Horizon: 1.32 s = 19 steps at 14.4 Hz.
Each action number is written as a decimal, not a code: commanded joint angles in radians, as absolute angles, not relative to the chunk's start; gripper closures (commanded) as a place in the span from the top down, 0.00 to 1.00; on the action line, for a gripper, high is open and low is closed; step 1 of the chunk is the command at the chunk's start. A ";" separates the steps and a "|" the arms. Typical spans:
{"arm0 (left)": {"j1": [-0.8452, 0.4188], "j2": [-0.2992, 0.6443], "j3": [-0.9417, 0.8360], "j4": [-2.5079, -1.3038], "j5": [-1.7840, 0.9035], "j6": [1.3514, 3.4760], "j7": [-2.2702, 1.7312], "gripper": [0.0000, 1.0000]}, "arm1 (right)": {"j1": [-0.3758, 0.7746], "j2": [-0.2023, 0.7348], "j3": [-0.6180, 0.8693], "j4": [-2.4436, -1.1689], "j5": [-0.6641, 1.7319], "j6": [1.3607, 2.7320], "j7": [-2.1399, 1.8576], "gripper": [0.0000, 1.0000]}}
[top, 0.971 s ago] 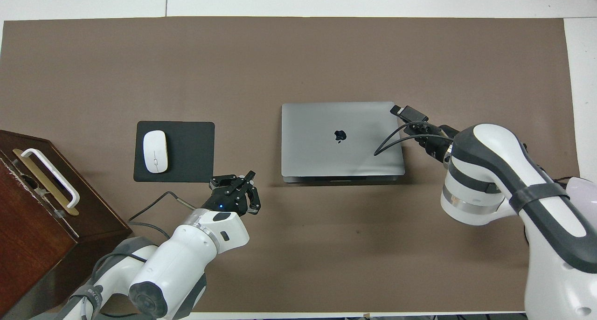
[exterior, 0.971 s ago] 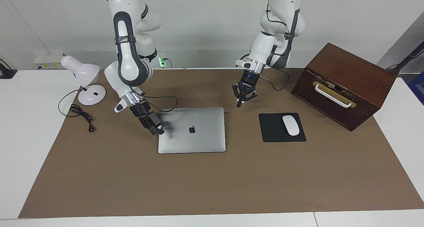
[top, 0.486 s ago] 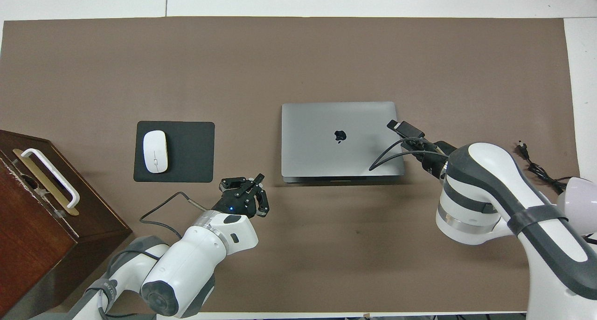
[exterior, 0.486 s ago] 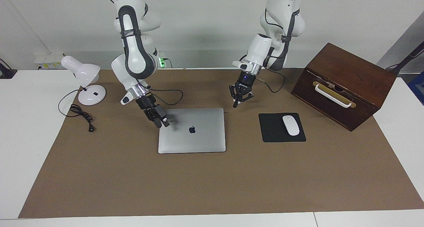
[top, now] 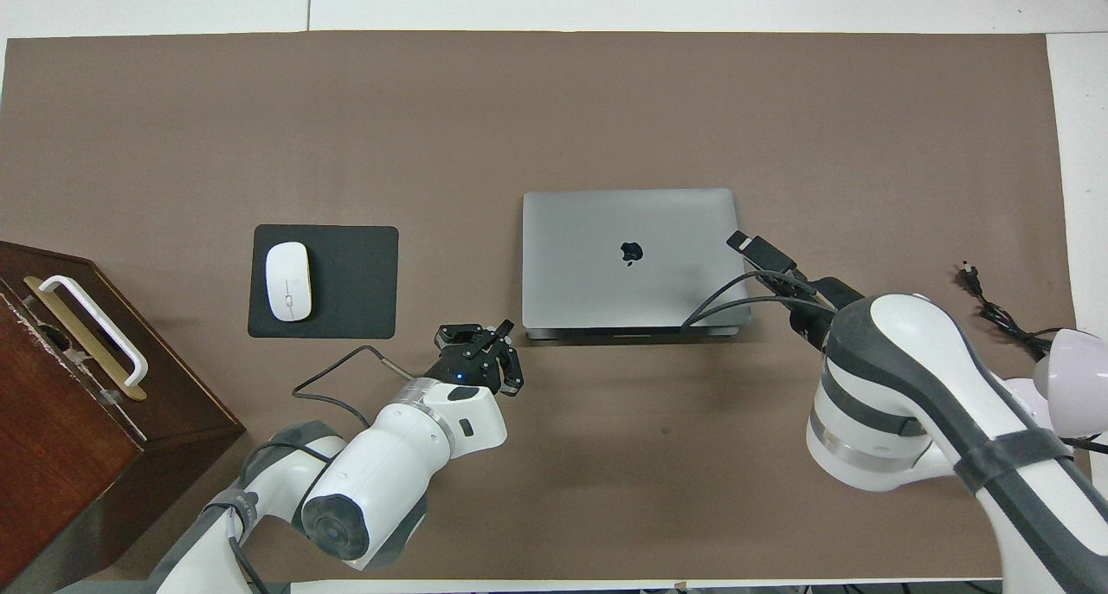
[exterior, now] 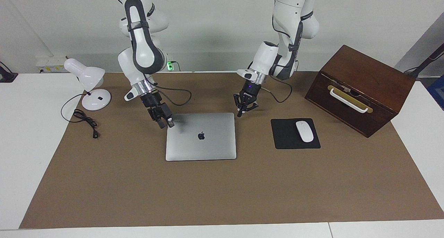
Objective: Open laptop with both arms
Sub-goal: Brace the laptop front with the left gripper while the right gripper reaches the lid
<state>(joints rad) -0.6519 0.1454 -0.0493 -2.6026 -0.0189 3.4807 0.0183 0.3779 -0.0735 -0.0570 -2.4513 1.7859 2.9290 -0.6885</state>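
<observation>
The laptop (exterior: 208, 144) lies closed and flat on the brown mat, its logo up; it also shows in the overhead view (top: 606, 291). My right gripper (exterior: 165, 123) hangs low at the laptop's side edge toward the right arm's end, by the corner nearer to the robots; in the overhead view (top: 746, 244) its tip overlaps that edge. My left gripper (exterior: 241, 110) is open and empty, just above the mat beside the laptop's other corner nearer to the robots, and it shows in the overhead view (top: 482, 336) too.
A black mouse pad (exterior: 288, 141) with a white mouse (exterior: 304, 131) lies beside the laptop toward the left arm's end. A brown wooden box (exterior: 360, 88) with a white handle stands past it. A white desk lamp (exterior: 91, 83) and its cord (exterior: 85, 121) are at the right arm's end.
My right gripper has drawn back along the laptop's side edge toward the robots. My left gripper has moved closer to the laptop's corner. The laptop has stayed closed and still.
</observation>
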 commanded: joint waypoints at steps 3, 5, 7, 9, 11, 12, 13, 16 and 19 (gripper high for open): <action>-0.683 0.212 -0.031 -2.539 -0.018 3.505 0.003 0.00 | 0.417 -0.158 -0.054 -2.560 1.857 2.982 -0.692 1.00; -0.684 0.234 -0.031 -2.522 -0.018 3.505 0.006 0.00 | 0.486 -0.166 -0.054 -2.559 1.969 3.055 -0.698 1.00; -0.687 0.256 -0.029 -2.502 -0.018 3.505 0.008 0.00 | 0.543 -0.167 -0.052 -2.559 2.037 3.092 -0.699 1.00; -0.690 0.268 -0.028 -2.497 -0.018 3.505 0.009 0.00 | 0.577 -0.166 -0.054 -2.554 2.092 3.111 -0.701 1.00; -0.690 0.284 -0.028 -2.491 -0.018 3.505 0.012 0.00 | 0.578 -0.163 -0.054 -2.548 2.112 3.108 -0.701 1.00; -0.690 0.291 -0.028 -2.482 -0.018 3.505 0.014 0.00 | 0.577 -0.158 -0.054 -2.546 2.115 3.106 -0.703 1.00; -0.692 0.293 -0.028 -2.480 -0.018 3.505 0.015 0.00 | 0.577 -0.152 -0.054 -2.540 2.115 3.103 -0.703 1.00; -0.692 0.293 -0.026 -2.482 -0.017 3.505 0.018 0.00 | 0.572 -0.112 -0.054 -2.507 2.115 3.100 -0.703 1.00; -0.692 0.295 -0.026 -2.480 -0.017 3.505 0.020 0.00 | 0.566 -0.071 -0.055 -2.464 2.115 3.099 -0.703 1.00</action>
